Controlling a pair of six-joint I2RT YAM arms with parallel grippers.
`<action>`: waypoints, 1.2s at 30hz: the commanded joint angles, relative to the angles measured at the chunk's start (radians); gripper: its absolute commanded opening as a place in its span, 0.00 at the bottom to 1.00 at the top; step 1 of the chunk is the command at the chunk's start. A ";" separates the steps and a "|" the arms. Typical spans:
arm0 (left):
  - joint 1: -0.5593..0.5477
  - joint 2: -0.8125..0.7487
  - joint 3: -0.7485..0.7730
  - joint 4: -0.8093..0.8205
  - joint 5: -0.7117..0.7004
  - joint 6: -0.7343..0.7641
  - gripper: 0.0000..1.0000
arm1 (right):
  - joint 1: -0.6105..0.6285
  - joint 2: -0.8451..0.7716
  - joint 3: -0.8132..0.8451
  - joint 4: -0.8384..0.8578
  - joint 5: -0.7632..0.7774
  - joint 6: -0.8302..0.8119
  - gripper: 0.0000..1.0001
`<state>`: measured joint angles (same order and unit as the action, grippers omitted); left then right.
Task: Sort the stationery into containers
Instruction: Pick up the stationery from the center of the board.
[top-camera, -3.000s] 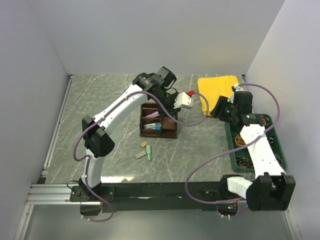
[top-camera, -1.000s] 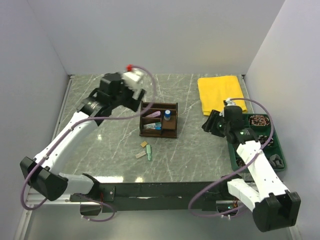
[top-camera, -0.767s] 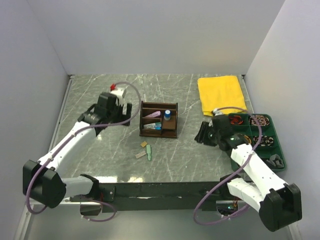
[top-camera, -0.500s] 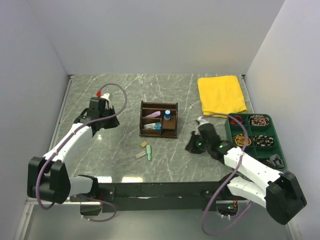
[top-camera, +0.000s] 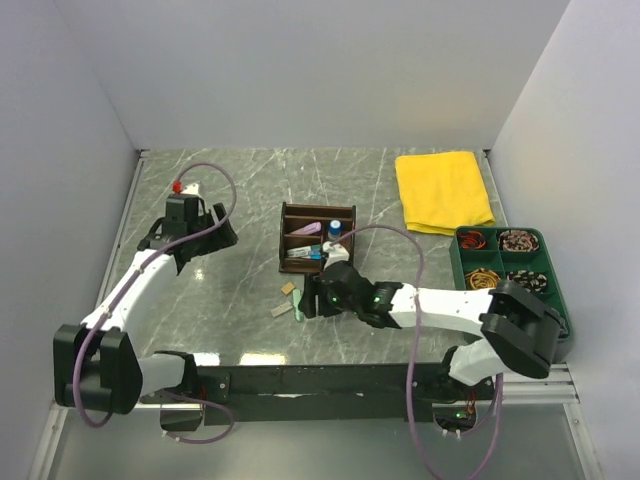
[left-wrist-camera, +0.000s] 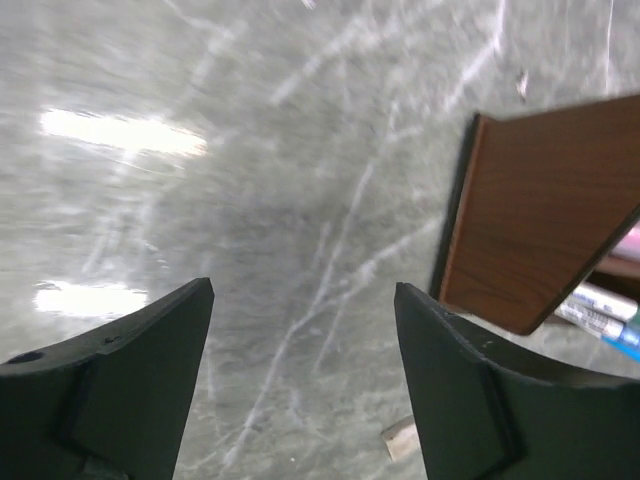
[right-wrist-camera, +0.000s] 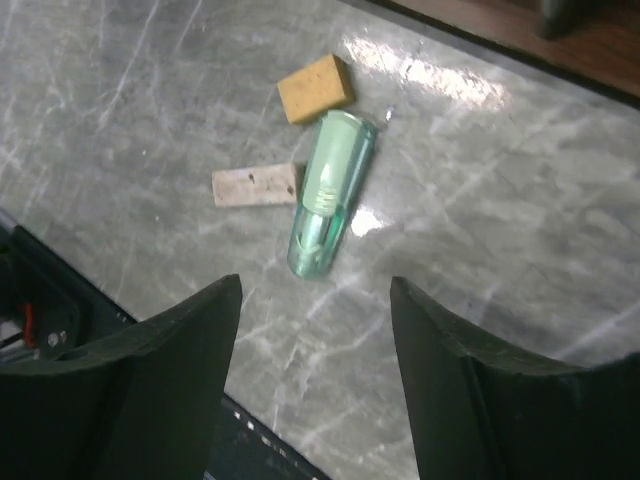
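Note:
Three loose items lie on the table before the brown wooden organiser (top-camera: 318, 240): a tan eraser (right-wrist-camera: 315, 88), a pale flat eraser (right-wrist-camera: 255, 185) and a green capped item (right-wrist-camera: 331, 193), also in the top view (top-camera: 298, 305). My right gripper (right-wrist-camera: 315, 375) is open and empty, just right of the green item (top-camera: 312, 300). The organiser holds a blue-capped bottle (top-camera: 334, 229) and several items. My left gripper (left-wrist-camera: 300, 385) is open and empty, left of the organiser (left-wrist-camera: 545, 225), at the table's left (top-camera: 205, 238). The green tray (top-camera: 505, 275) with coiled bands stands at the right.
A folded yellow cloth (top-camera: 442, 190) lies at the back right. White walls close in the table on three sides. The black front rail (top-camera: 330, 378) runs just beyond the loose items, seen as a dark edge in the right wrist view (right-wrist-camera: 60, 290).
My right arm swung left from the green tray across the table to the loose items. My left arm drew back from the organiser to the table's left side.

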<state>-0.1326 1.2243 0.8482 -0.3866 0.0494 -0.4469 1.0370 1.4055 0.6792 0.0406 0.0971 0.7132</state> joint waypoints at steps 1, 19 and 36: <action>0.025 -0.068 0.020 -0.023 -0.124 0.008 0.81 | 0.043 0.067 0.103 -0.056 0.096 0.074 0.70; 0.206 -0.088 0.045 -0.034 -0.019 0.011 0.84 | 0.146 0.294 0.244 -0.197 0.196 0.203 0.56; 0.274 -0.054 0.043 -0.023 0.066 -0.001 0.85 | 0.144 0.426 0.295 -0.240 0.202 0.245 0.49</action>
<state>0.1242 1.1667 0.8722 -0.4309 0.0780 -0.4423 1.1805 1.7668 0.9710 -0.1280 0.2890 0.9169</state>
